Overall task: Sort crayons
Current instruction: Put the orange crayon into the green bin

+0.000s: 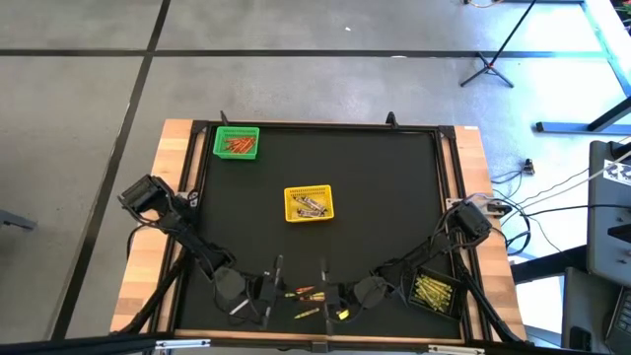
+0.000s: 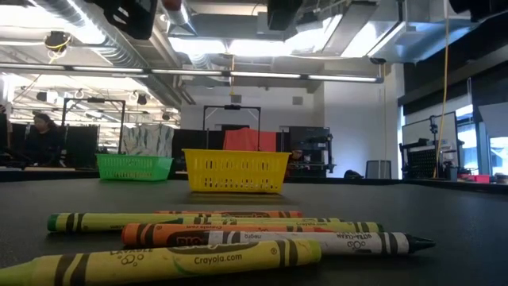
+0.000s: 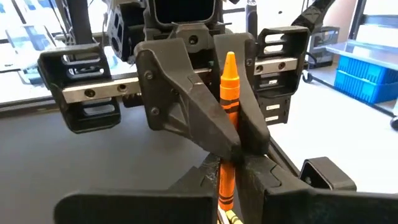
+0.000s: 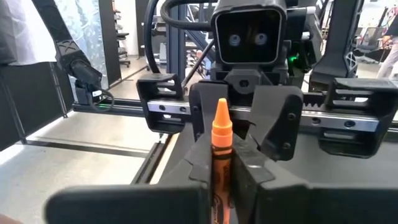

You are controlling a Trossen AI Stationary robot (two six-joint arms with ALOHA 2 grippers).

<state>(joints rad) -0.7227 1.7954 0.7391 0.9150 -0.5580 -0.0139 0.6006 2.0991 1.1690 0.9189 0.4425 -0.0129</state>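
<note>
Across the high view, three baskets sit on the black table (image 1: 394, 197): a green basket (image 1: 237, 143) at the far left, a yellow basket (image 1: 309, 203) in the middle, a black basket (image 1: 434, 293) at the near right. Both arms meet at the near edge, where about four loose crayons (image 1: 308, 292) lie between the left gripper (image 1: 258, 296) and the right gripper (image 1: 335, 296); the exact count is hard to make out.

Low view: four or five crayons (image 2: 238, 234) lie in the foreground, overlapping, the nearest cut off at the frame's edge.

Left wrist view: one orange crayon (image 3: 228, 93) stands upright, clamped in both grippers' closed jaws.

Right wrist view: the same single crayon shows, its lower end hidden between the fingers (image 4: 186, 168).
</note>
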